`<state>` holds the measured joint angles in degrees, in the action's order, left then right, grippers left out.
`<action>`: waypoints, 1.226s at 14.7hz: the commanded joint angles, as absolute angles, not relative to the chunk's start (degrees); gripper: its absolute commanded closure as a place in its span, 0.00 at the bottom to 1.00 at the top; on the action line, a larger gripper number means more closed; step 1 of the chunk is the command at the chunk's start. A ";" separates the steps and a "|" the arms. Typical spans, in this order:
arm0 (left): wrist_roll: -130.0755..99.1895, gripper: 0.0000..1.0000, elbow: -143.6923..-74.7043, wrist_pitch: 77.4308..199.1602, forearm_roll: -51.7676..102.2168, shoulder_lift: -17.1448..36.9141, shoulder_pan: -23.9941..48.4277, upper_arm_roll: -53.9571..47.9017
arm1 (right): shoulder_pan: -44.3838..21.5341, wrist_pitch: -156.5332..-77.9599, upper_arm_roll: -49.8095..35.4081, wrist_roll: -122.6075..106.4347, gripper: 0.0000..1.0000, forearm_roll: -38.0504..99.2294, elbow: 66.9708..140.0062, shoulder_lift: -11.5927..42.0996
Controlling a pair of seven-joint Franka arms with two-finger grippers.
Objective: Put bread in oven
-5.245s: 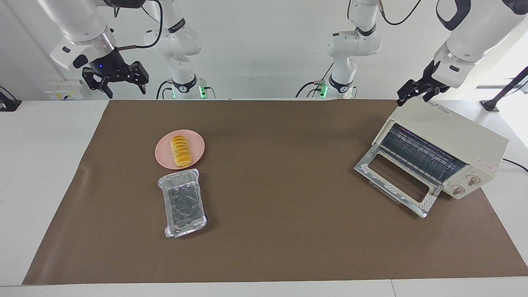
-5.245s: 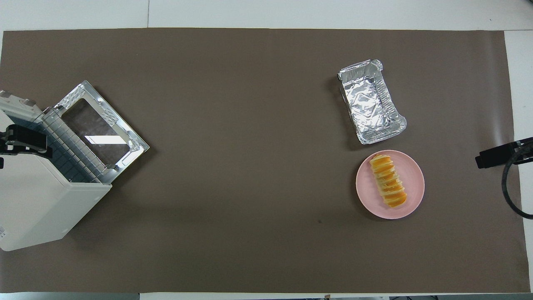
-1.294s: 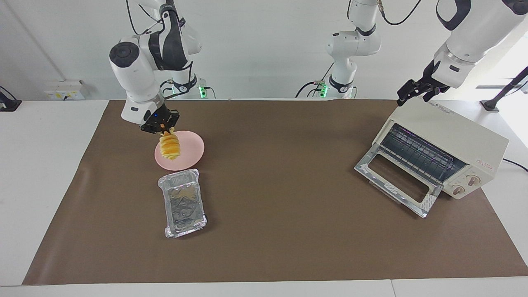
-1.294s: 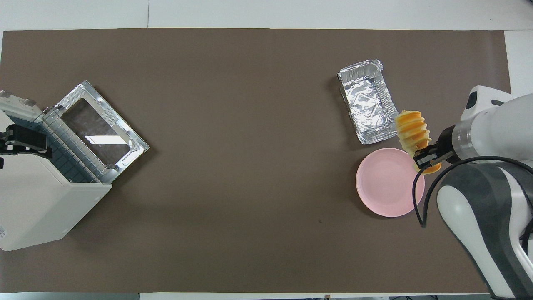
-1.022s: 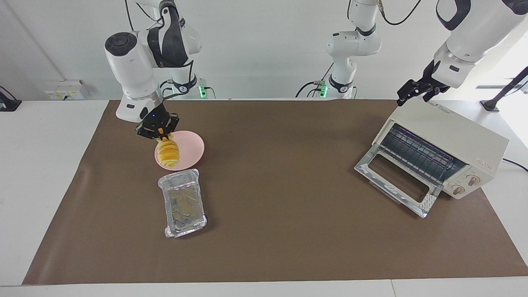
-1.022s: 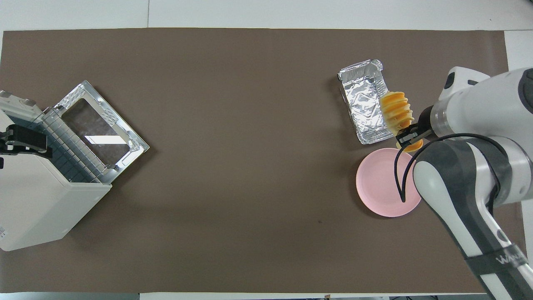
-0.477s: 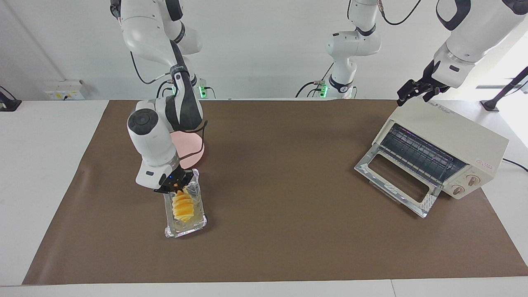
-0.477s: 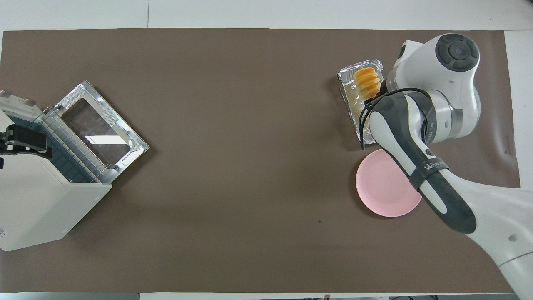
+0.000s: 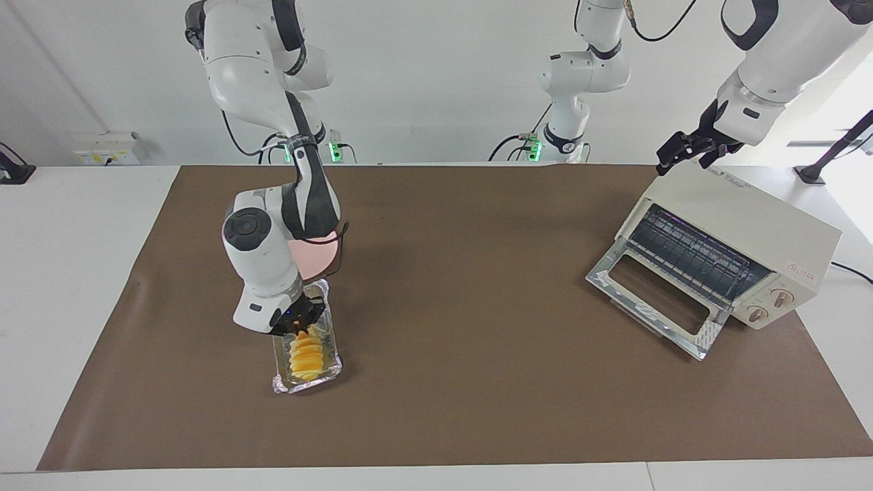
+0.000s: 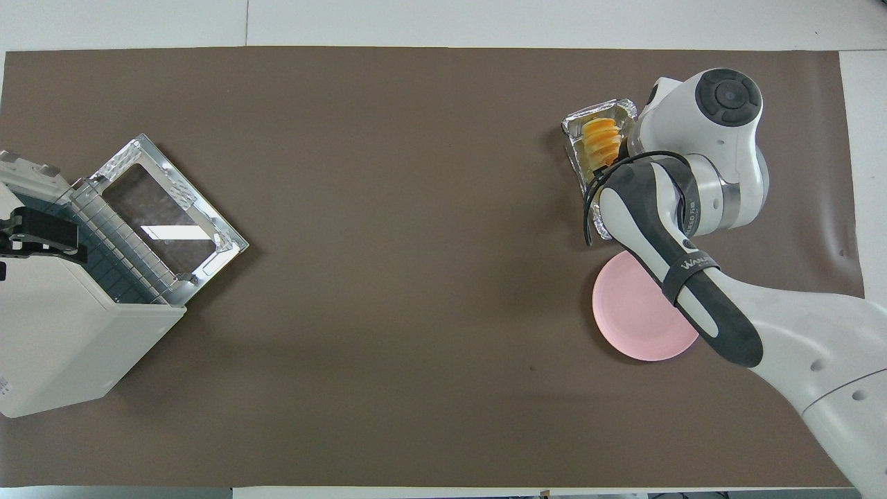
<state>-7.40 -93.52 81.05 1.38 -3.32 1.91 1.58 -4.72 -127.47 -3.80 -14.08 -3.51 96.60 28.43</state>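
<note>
The bread [image 9: 305,354] [image 10: 600,141], a ridged yellow-orange loaf, hangs tilted with its lower end down inside the crinkled foil tray [image 9: 320,372] [image 10: 575,125]. My right gripper [image 9: 298,326] is shut on the loaf's upper end, just above the tray; in the overhead view the arm hides the gripper. The cream-white oven [image 9: 743,218] [image 10: 62,346] stands at the left arm's end of the table, its glass door [image 9: 655,300] [image 10: 166,222] dropped open and the wire rack showing. My left gripper [image 9: 682,153] [image 10: 41,235] waits open at the oven's top edge, holding nothing.
A round pink plate [image 9: 320,259] [image 10: 637,319] lies bare beside the foil tray, nearer to the robots, partly covered by the right arm. A brown mat [image 9: 464,382] covers the table between the tray and the oven.
The right gripper has carried the bread from over the pink plate to the foil tray and lowered it into the tray. The left arm and the oven have not moved.
</note>
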 commanded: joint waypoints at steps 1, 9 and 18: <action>-7.38 0.00 -95.19 80.95 1.76 -4.83 1.76 1.67 | -4.57 -127.36 -3.96 -12.31 0.01 -4.04 98.00 26.98; -7.38 0.00 -95.19 80.95 1.76 -4.83 1.76 1.67 | -2.55 -115.19 -3.52 -14.57 0.00 -5.44 87.79 26.36; -7.47 0.00 -95.19 80.95 1.76 -4.83 1.76 1.67 | 0.00 -132.26 -3.43 -17.49 0.22 -7.29 93.50 31.38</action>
